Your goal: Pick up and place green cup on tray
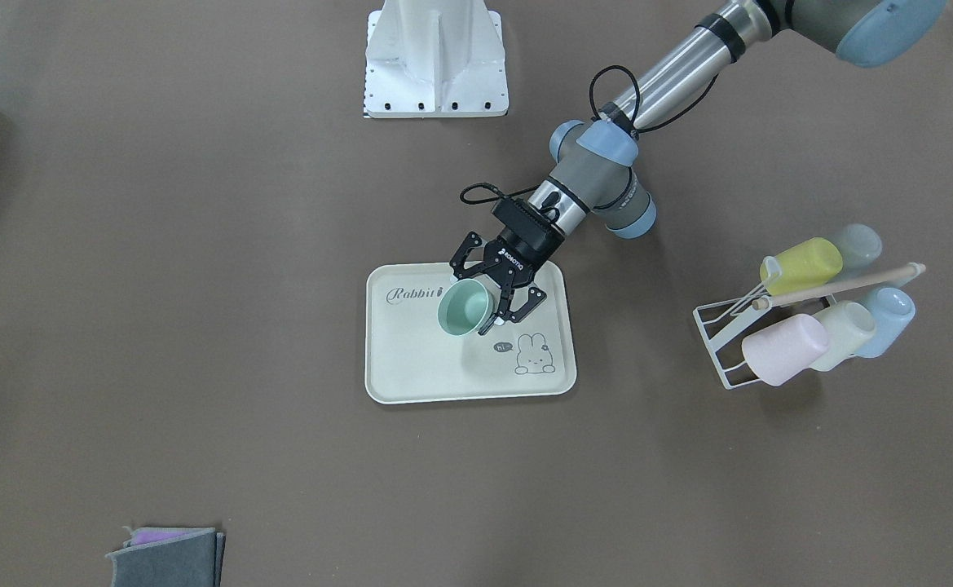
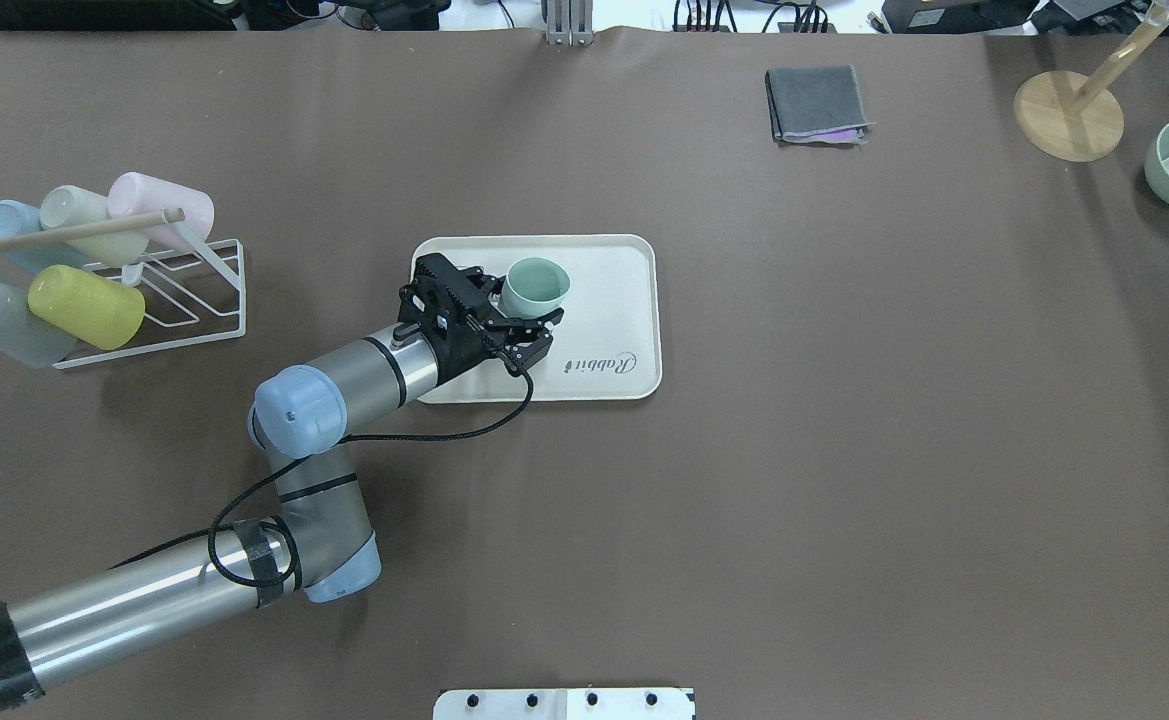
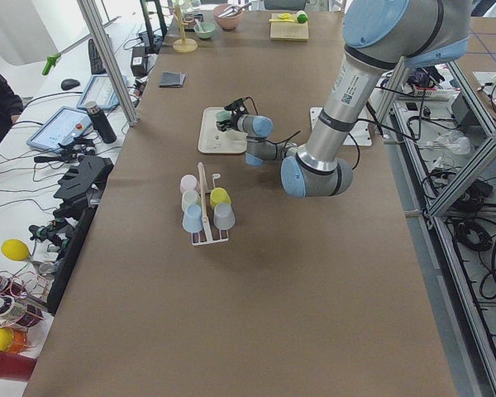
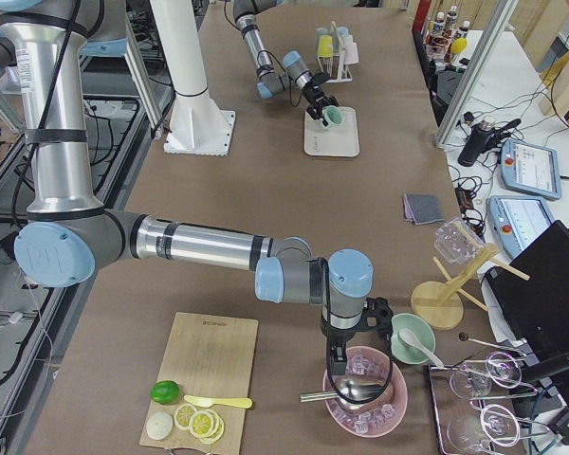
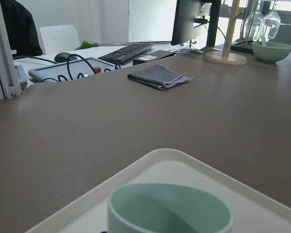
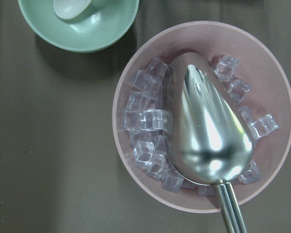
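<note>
The green cup (image 1: 464,308) leans, mouth partly sideways, over the middle of the cream tray (image 1: 411,367) with its "Rabbit" script. My left gripper (image 1: 471,304) comes in low from the side and is opening around the cup, one finger at each side of its wall. The overhead view shows the same scene: cup (image 2: 536,283), left gripper (image 2: 526,304), tray (image 2: 604,290). In the left wrist view the cup's rim (image 5: 169,206) fills the bottom, with the tray's far rim (image 5: 150,158) behind it. My right gripper (image 4: 346,353) hangs over a pink bowl; it is open.
A wire rack (image 2: 194,300) holds pastel cups, among them a yellow-green one (image 2: 84,305), at the left. Folded grey cloths (image 2: 816,103) lie beyond the tray. The pink bowl (image 6: 203,116) holds ice and a metal scoop (image 6: 208,131), beside a green bowl (image 6: 77,24).
</note>
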Tool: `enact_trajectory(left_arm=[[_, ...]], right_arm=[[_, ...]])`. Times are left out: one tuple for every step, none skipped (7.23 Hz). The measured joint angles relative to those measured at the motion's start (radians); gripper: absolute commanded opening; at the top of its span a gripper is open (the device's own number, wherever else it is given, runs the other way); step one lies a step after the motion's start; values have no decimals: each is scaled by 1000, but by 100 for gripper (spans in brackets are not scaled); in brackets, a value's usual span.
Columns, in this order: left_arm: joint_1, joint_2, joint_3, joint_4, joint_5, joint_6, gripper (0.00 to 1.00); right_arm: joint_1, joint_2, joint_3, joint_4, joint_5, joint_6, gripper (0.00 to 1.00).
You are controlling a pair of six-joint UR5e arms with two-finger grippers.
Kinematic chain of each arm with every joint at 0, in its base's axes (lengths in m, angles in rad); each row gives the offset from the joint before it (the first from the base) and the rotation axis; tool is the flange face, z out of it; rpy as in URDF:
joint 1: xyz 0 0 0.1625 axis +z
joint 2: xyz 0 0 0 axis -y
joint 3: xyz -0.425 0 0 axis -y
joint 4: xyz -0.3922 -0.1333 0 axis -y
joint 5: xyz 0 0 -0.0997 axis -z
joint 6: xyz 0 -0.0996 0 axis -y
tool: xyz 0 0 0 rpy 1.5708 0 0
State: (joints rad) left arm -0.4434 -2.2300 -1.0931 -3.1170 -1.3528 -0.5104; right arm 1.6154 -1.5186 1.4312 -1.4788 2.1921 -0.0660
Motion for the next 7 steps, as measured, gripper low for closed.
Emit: enact_trajectory(left_arm=[[1, 0, -2, 0, -1, 0, 87], [2, 0, -4, -1, -1, 0, 87], [3, 1, -5, -1, -2, 0, 98], [3, 1, -6, -2, -2, 0, 98], [3, 1, -8, -9, -1, 0, 98], [3, -1, -12, -25, -1, -2, 98], [1, -5, -26, -39, -1, -7, 98]], right_arm=[[-1, 0, 0, 0, 0, 0, 100], [-1, 0, 0, 0, 0, 0, 100], [-1, 0, 0, 0, 0, 0, 100], [-2, 0, 0, 0, 0, 0, 100], [-3, 0, 0, 0, 0, 0, 100], [-3, 0, 0, 0, 0, 0, 100], [-3, 0, 0, 0, 0, 0, 100]])
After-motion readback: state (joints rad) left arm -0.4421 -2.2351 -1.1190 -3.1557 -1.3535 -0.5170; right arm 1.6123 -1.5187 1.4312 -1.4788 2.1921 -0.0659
